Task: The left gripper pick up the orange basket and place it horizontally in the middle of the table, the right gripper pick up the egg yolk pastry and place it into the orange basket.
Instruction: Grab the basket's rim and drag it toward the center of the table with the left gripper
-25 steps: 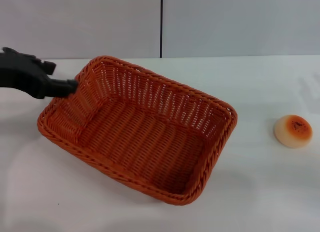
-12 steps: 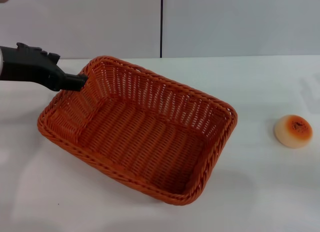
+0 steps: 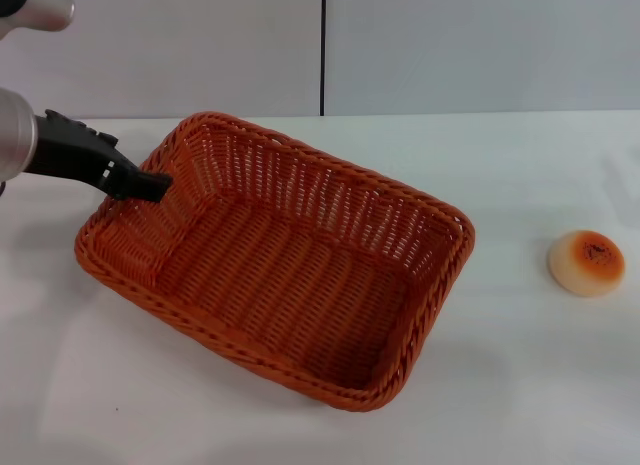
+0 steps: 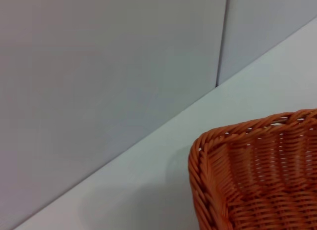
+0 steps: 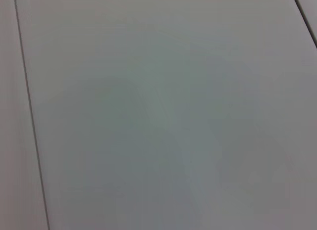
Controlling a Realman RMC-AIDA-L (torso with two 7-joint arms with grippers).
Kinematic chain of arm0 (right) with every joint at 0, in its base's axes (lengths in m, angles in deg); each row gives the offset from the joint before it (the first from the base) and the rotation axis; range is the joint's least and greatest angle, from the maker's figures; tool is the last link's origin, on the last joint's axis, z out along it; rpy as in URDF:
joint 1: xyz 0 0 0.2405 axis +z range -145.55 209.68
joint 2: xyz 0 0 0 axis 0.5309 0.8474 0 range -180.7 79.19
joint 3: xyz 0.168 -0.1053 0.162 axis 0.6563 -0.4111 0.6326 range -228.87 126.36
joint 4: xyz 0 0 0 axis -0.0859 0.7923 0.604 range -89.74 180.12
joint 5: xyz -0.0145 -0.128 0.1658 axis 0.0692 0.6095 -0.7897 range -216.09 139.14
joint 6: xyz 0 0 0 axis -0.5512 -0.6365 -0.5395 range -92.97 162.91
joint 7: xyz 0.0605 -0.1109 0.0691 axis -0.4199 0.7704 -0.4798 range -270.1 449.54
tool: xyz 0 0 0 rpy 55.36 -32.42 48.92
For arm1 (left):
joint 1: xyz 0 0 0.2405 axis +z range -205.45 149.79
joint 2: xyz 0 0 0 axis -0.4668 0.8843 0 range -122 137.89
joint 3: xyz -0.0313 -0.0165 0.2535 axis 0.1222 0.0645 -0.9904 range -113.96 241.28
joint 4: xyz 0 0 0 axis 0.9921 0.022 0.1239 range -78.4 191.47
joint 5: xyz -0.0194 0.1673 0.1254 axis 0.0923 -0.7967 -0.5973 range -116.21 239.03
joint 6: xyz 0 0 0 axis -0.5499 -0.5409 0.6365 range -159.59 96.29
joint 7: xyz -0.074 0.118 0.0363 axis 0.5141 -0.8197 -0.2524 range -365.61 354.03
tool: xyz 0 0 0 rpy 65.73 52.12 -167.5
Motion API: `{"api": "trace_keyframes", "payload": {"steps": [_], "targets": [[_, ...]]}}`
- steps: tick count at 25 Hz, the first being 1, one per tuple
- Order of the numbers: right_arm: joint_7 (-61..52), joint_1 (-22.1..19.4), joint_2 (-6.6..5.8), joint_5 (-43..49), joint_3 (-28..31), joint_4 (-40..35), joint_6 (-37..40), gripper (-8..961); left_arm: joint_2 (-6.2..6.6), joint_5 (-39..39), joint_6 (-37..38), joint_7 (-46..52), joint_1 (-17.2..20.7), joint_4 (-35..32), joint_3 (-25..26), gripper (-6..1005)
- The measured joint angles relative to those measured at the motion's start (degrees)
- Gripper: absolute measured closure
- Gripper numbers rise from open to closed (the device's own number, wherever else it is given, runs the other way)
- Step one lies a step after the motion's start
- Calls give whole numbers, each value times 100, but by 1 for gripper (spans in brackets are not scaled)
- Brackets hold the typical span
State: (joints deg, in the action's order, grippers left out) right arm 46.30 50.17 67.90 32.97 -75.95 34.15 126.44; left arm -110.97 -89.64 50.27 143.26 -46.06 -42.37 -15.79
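The orange basket (image 3: 290, 270) rests on the white table (image 3: 530, 385), turned at a slant, its long sides running from back left to front right. It holds nothing. My left gripper (image 3: 157, 186) reaches in from the left, and its black tip is at the rim of the basket's left short wall. A corner of the basket (image 4: 257, 185) shows in the left wrist view. The egg yolk pastry (image 3: 587, 262) lies alone on the table, far to the basket's right. My right gripper is out of view.
A grey panelled wall (image 3: 450, 45) with a dark vertical seam stands behind the table's back edge. The right wrist view holds only grey wall panels (image 5: 163, 111). Bare tabletop lies between the basket and the pastry.
My left gripper has swung its tip down and slightly right onto the basket's left rim, and more of the silver arm has come into view. Basket and pastry have stayed put.
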Motion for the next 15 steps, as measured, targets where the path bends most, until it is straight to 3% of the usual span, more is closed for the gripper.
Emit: {"api": "trace_keyframes", "payload": {"steps": [15], "targets": [[19, 35, -9, 6, 0, -17, -59, 520, -9, -145, -423, 190, -148, 577, -400, 215]]}}
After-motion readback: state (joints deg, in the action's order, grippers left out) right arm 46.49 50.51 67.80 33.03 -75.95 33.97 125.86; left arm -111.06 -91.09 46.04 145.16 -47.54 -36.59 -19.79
